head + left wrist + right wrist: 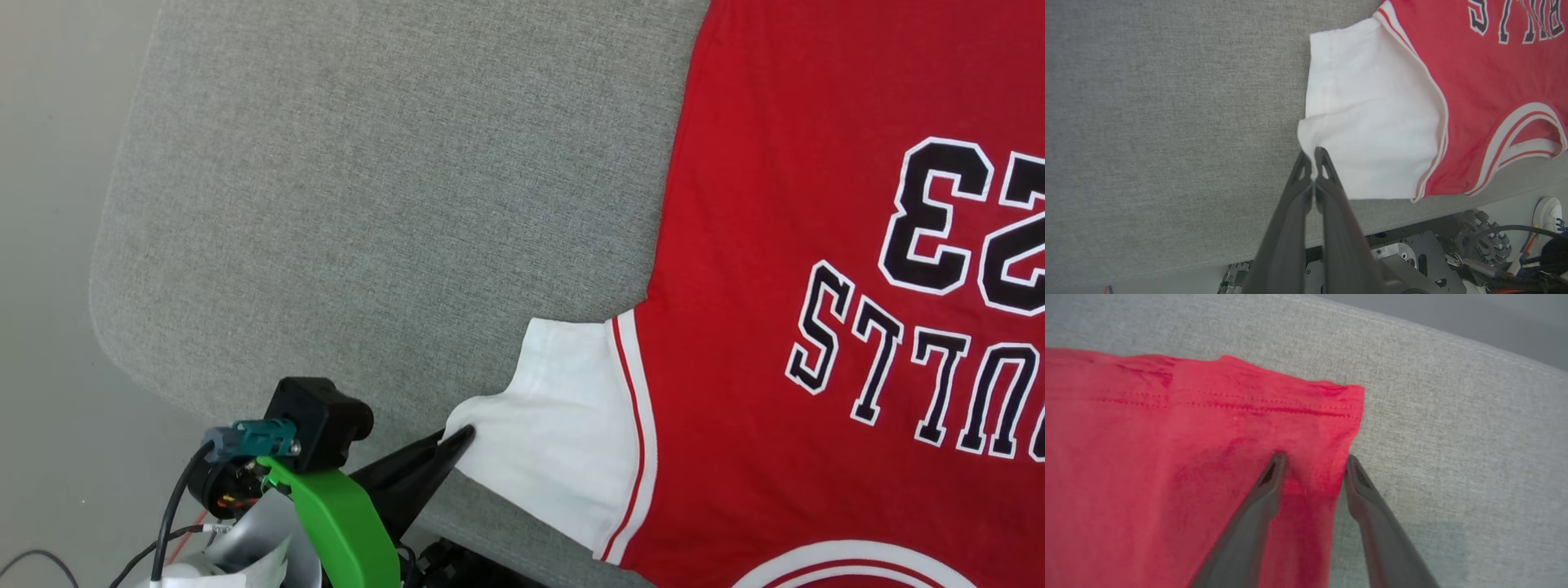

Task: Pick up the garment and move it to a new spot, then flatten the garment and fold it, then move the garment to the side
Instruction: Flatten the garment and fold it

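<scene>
Pinching a corner of the garment's (816, 204) white sleeve (1372, 122) with the left gripper (1312, 157), fingers clamped together. Lying flat on the grey table (367, 204), spreading toward 2 o'clock from that grip. Farther off, straddling the red hem corner with the right gripper (1314, 459), jaws apart, cloth reaching to 9 o'clock.
</scene>
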Controlling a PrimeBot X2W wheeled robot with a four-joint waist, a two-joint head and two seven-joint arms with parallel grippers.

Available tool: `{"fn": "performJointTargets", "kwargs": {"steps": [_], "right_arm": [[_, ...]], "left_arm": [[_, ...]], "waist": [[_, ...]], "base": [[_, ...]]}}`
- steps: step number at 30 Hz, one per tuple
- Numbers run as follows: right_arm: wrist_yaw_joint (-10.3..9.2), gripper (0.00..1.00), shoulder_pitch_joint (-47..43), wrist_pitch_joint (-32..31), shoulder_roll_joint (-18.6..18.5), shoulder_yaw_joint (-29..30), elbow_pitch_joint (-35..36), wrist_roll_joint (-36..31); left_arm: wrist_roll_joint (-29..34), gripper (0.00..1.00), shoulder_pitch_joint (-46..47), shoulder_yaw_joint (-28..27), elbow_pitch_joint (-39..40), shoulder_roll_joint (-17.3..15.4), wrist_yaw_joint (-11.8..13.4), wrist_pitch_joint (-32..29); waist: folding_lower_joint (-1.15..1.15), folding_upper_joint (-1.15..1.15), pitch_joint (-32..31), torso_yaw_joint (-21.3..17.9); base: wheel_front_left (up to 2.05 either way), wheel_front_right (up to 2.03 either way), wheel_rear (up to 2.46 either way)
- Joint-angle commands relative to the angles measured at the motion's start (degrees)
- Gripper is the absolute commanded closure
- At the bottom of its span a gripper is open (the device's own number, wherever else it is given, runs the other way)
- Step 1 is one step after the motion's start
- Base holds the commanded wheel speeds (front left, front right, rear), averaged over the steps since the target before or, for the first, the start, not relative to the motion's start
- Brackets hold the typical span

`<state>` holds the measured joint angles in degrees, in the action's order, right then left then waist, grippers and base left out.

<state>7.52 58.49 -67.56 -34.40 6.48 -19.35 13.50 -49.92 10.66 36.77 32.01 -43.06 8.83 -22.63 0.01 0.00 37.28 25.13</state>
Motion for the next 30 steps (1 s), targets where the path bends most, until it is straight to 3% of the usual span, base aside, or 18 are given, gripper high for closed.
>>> {"fn": "performJointTargets", "kwargs": {"steps": [1,13,14,30], "right_arm": [[-0.03,1.0,-2.17,-0.49,0.37,-0.92,-1.45,0.74],[-0.03,1.0,-7.72,2.59,-0.8,-1.27,-2.92,2.1],[-0.03,1.0,-11.81,3.31,-0.68,-0.59,-3.48,3.01],[-0.03,1.0,-34.02,6.42,4.21,1.8,2.53,7.21]], "left_arm": [[0.04,1.0,1.09,-0.11,-0.19,0.47,-0.12,0.43],[0.1,1.0,1.09,-1.46,-1.46,0.26,1.26,1.23],[0.08,1.0,0.68,-1.85,-2.09,-0.3,2.02,0.99],[-1.32,1.0,-4.15,-2.1,-6.31,-1.36,5.13,1.14]], "waist": [[-0.01,0.0,-0.09,-0.03],[-0.01,0.0,-5.63,-3.02],[-0.01,0.0,-8.8,-4.74],[-0.01,0.0,-23.51,-12.19]], "base": [[0.0,0.0,0.0],[0.0,0.0,0.0],[0.0,0.0,0.0],[0.0,0.0,0.0]]}}
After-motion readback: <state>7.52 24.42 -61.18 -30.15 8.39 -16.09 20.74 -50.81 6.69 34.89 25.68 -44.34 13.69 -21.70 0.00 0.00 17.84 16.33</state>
